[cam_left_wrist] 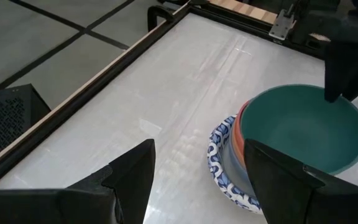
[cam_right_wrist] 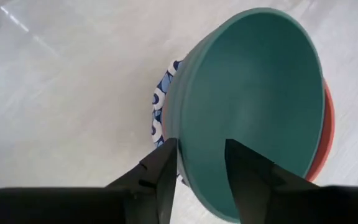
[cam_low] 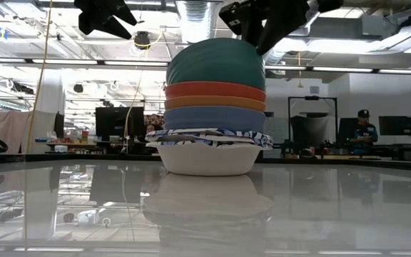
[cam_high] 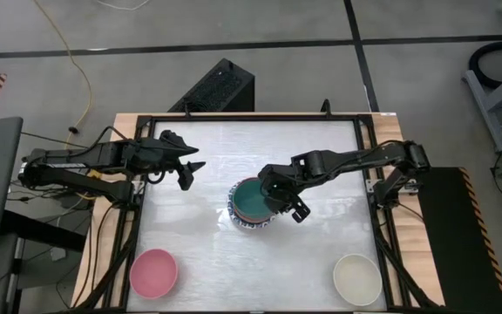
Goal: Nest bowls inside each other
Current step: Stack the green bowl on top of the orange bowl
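Note:
A stack of bowls (cam_high: 251, 208) stands mid-table on a white bowl (cam_low: 207, 158) with a blue patterned rim (cam_left_wrist: 219, 163). Blue, orange and red bowls sit above it, and a dark green bowl (cam_right_wrist: 253, 93) lies tilted on top. My right gripper (cam_right_wrist: 201, 165) is open over the stack's near right side (cam_high: 288, 209). One finger is inside the green bowl's rim and one outside. My left gripper (cam_high: 190, 170) hangs open and empty, left of the stack and above the table. A pink bowl (cam_high: 153, 272) and a cream bowl (cam_high: 356, 279) rest on their bases near the front edge. My right gripper comes down at a slant over the green bowl's rim (cam_right_wrist: 185, 163). A gap shows between the inner finger (cam_right_wrist: 244, 171) and the bowl wall. Whether the outer finger (cam_right_wrist: 163, 171) touches the wall I cannot tell. The bowl rests tilted in the red bowl (cam_right_wrist: 328, 124) below.
A dark frame (cam_high: 251, 117) rims the white table. A black box (cam_high: 216, 87) lies on the floor beyond the far edge. Bare table lies between the stack and the two front bowls. Far behind the table, in the low view, a person (cam_low: 362, 132) sits at a desk.

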Controlling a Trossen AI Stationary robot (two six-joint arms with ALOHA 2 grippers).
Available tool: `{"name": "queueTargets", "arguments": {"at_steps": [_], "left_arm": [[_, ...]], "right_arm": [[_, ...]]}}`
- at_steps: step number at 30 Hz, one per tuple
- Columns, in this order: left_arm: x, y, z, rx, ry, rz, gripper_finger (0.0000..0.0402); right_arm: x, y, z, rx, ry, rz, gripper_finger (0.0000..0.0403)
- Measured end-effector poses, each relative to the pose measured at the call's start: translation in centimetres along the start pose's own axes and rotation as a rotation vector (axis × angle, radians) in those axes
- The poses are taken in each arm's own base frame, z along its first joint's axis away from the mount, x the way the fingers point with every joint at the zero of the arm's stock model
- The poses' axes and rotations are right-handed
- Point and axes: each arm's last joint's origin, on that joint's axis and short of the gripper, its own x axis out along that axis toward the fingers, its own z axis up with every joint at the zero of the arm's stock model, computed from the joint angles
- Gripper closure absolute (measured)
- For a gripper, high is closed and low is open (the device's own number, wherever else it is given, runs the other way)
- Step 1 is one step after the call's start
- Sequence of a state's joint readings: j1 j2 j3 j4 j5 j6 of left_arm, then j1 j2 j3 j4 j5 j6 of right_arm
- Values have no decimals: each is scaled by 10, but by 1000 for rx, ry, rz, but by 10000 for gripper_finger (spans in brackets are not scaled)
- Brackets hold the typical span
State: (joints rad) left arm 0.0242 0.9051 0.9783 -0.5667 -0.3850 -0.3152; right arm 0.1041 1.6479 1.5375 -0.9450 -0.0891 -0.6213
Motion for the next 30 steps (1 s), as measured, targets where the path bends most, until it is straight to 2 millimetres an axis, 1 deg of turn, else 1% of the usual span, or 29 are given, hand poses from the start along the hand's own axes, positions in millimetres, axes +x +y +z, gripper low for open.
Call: {"name": "queueTargets", "arguments": {"at_steps": [3,6,8,11,12,13,18,24,26,30], "left_arm": [[0,0,0,1,1,0,168],[0,0,0,6,4,-1,168],[0,0,0,6,5,-1,168],[0,0,0,6,5,-1,168],[0,0,0,6,5,-1,168],[0,0,0,6,4,-1,168],[0,0,0,6,4,-1,168],[0,0,0,1,4,0,168],[0,0,0,-5,4,0,168],[0,0,0,-8,4,1,168]], "right_arm": [[-7,3,1,5,-13,2,255],[-12,7,3,-6,-22,-4,276],[-13,11,5,-20,-29,-10,305],[-13,16,10,-23,-38,-19,370],[-11,17,11,-19,-35,-16,385],[-9,17,12,-8,-34,-16,390],[-1,17,15,47,-24,-47,393],[7,13,14,80,-11,-45,397],[12,14,13,89,8,-34,397],[14,15,13,86,15,-28,397]]}}
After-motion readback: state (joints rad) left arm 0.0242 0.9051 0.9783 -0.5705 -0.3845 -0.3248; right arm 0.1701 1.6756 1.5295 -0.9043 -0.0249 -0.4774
